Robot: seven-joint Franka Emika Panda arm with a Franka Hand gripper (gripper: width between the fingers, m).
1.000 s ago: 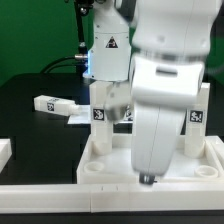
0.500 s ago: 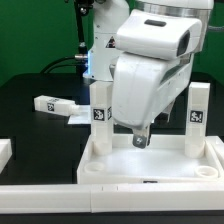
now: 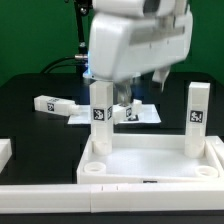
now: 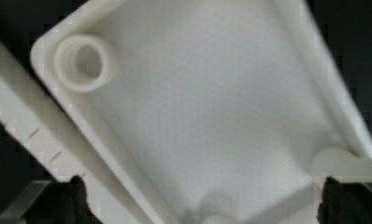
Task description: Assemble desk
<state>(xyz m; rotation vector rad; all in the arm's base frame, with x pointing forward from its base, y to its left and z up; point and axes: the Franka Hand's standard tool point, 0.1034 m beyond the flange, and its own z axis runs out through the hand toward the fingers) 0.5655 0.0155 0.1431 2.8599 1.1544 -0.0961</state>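
The desk's white tabletop lies tray-side up at the front, with round sockets in its corners. Two white legs stand upright in its far corners, one on the exterior view's left and one on the right. A third leg lies loose on the black table at the back left. My gripper hangs above the tray's far edge, just right of the left leg. In the wrist view the gripper is open over the bare tabletop with nothing between its dark fingertips; a corner socket shows.
The marker board lies flat behind the tabletop. A white block sits at the exterior view's left edge and a long white rail runs along the front. The bulky arm hides much of the back.
The arm has risen out of the tray and swung back and toward the exterior view's left. The right leg still stands in its corner. The jaws stay wide.
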